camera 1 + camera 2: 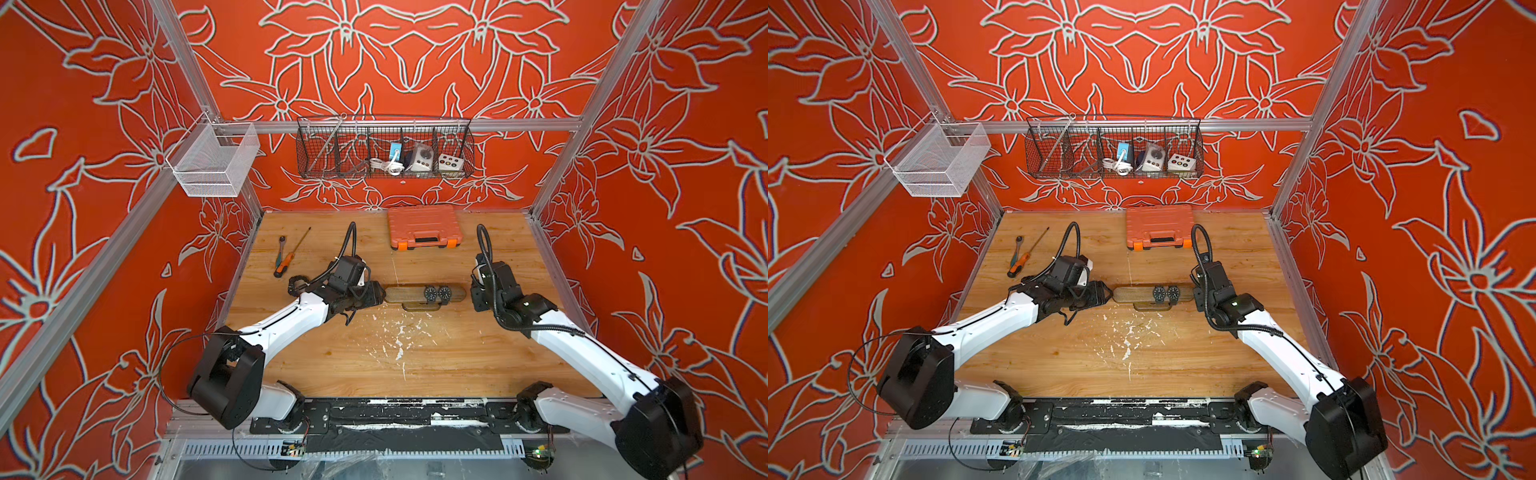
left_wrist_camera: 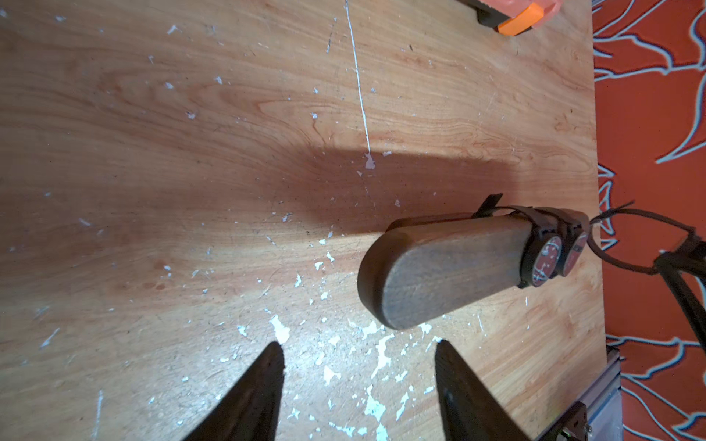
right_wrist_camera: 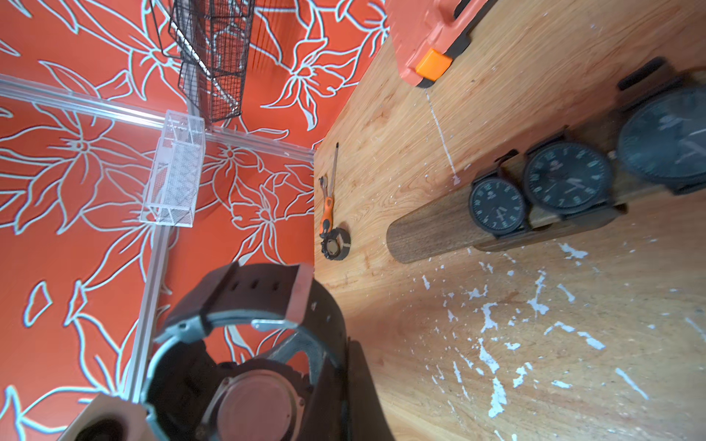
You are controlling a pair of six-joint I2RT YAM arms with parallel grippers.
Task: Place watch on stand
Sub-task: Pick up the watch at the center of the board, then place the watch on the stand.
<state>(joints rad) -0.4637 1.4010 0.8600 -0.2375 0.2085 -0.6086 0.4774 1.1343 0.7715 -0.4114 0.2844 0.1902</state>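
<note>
Wooden desk (image 1: 374,357) is pretty chewed up, white paint flecks all over the near half. Mid-desk sits the stand (image 1: 415,293); left gripper (image 2: 359,353) jaws spread, empty, by its end; right gripper (image 3: 237,343) clamps a watch (image 3: 244,382). Orange case (image 1: 424,226) behind, red floral walls around.

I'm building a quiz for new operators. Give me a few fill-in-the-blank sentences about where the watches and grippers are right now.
1. In the right wrist view the stand carries ___ watches.
2. The left gripper is ___, with nothing between its fingers.
3. The held watch sits in the ___ gripper.
4. A loose watch lies near the ___ handle of the screwdriver.

Missing words: three; open; right; orange
</note>
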